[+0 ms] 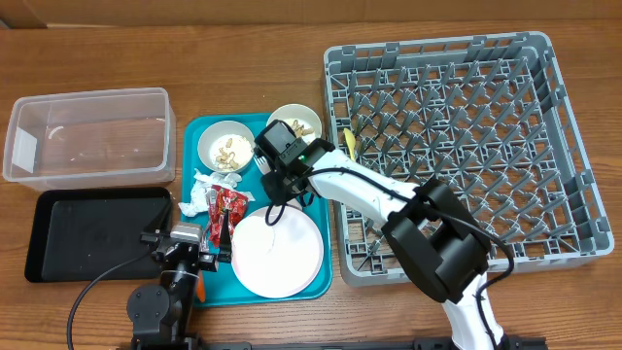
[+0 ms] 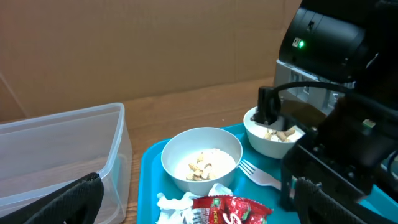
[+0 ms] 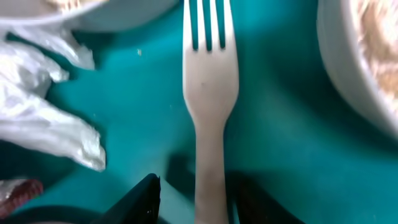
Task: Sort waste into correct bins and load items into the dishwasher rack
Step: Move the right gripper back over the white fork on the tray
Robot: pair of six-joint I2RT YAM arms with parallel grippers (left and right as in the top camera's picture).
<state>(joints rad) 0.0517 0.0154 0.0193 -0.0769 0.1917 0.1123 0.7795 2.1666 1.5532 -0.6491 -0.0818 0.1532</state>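
Your right pincer (image 1: 276, 187) is reaching down onto the teal tray (image 1: 251, 123) in the middle of the overhead frame. Its jaws are standing partly apart astride the handle of the pale fork (image 3: 210, 93). Teal is showing between one finger (image 3: 142, 198) and the handle, so nothing is being clamped yet. The fork is lying flat on the tray, its tines pointing between the left bowl (image 1: 225, 146) and the right bowl (image 1: 294, 122), and both bowls are holding beige scraps.

Your left pincer (image 1: 185, 237) is hanging wide open and empty at the teal tray's lower left edge, beside the black tray (image 1: 87, 233). The crumpled paper (image 1: 199, 199) and the red wrapper (image 1: 229, 209) are lying just above it in the frame. The plate (image 1: 277, 255) is sitting at the tray's lower end. The clear tub (image 1: 87, 134) is standing at the upper left of the tabletop (image 1: 243, 58), and the grey rack (image 1: 466, 146) is filling the right side.
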